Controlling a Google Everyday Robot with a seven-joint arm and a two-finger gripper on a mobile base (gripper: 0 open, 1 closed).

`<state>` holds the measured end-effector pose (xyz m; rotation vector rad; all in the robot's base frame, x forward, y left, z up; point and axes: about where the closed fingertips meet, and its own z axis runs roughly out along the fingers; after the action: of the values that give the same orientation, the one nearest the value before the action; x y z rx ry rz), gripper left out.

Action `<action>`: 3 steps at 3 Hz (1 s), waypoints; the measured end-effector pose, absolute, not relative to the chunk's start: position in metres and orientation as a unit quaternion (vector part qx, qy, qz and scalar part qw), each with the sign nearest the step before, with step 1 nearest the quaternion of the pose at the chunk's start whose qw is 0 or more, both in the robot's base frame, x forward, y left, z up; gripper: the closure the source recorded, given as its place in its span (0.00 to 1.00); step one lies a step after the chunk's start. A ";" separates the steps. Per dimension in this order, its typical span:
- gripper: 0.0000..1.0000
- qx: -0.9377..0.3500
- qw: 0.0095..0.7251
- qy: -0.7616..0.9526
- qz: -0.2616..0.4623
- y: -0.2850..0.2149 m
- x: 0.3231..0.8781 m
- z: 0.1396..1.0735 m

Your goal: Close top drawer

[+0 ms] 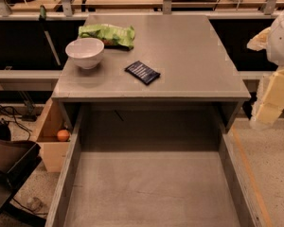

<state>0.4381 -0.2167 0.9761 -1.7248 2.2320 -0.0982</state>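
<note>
The top drawer (151, 188) is pulled far out of the grey cabinet (151, 79) toward me. It is wide, grey and empty, with thin side walls running down to the bottom edge of the view. Its front panel and knob are out of view below the frame. My gripper (273, 96), white and pale yellow, hangs at the far right edge. It is beside the cabinet's right front corner, above the floor, and apart from the drawer's right wall.
On the cabinet top stand a white bowl (85, 52), a green snack bag (109, 35) and a dark blue packet (142, 72). A pale wooden box (49, 143) holding an orange ball (62, 135) stands left of the drawer. A dark object (9, 167) lies at lower left.
</note>
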 end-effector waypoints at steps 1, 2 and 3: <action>0.00 -0.603 0.159 0.781 -0.034 -0.217 0.438 0.976; 0.11 -0.601 0.163 0.781 -0.039 -0.218 0.432 0.976; 0.34 -0.592 0.168 0.787 -0.045 -0.231 0.401 0.961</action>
<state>0.4006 -0.2310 0.9613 -1.6834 2.2394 -0.1292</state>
